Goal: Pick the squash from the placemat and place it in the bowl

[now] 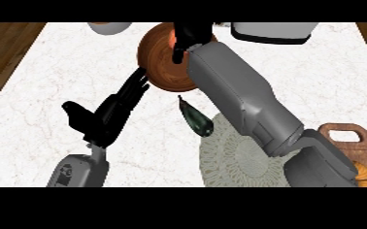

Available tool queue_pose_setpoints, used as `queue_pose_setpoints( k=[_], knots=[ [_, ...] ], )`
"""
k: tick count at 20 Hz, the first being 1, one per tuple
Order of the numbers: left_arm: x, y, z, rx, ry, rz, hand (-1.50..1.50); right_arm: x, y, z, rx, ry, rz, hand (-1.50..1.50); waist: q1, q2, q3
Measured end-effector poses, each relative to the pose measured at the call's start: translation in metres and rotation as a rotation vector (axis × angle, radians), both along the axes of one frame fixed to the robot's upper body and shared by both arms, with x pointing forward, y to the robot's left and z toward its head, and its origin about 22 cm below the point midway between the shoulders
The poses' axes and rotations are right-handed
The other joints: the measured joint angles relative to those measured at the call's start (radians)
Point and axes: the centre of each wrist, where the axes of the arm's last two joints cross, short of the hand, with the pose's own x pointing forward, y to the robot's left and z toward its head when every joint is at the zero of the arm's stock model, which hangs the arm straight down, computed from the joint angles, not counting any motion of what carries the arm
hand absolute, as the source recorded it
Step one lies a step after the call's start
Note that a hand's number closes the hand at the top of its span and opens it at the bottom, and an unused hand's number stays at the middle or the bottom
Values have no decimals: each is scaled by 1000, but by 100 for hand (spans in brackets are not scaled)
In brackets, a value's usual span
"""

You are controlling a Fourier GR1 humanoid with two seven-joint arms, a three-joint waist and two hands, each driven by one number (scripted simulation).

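While the right hand (188,35) hangs over the bowl (161,73), I cannot tell its hold; left hand (108,112) open.

A white marble counter (64,68) with a wooden strip (14,43) along its left side carries a pale round vessel (109,27) at the top left, a white black-based object (276,30) at the top right and a wooden cutting board (344,138) at the lower right.

counter (64,73) is white marble w/ faint pinkish veins. it fills nearly the whole view, far edge to near edge. dark brown wood (14,39) shows past its left edge, widest at the far left corner, w/ a thin sliver past the far right corner too. light is flat & even across the top.
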Motion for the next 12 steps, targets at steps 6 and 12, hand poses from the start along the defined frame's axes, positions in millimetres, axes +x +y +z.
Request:
queue_pose_setpoints(
  k=[6,12],
  knots=[
    [2,-6,-1,-1,-2,-8,0,6,-16,-14,201,-3,30,-150,9,5,1],
    [-1,-6,-6,-6,2,10,0,3,-24,-5,606,-178,87,-150,-13,-4,5]
  ],
)
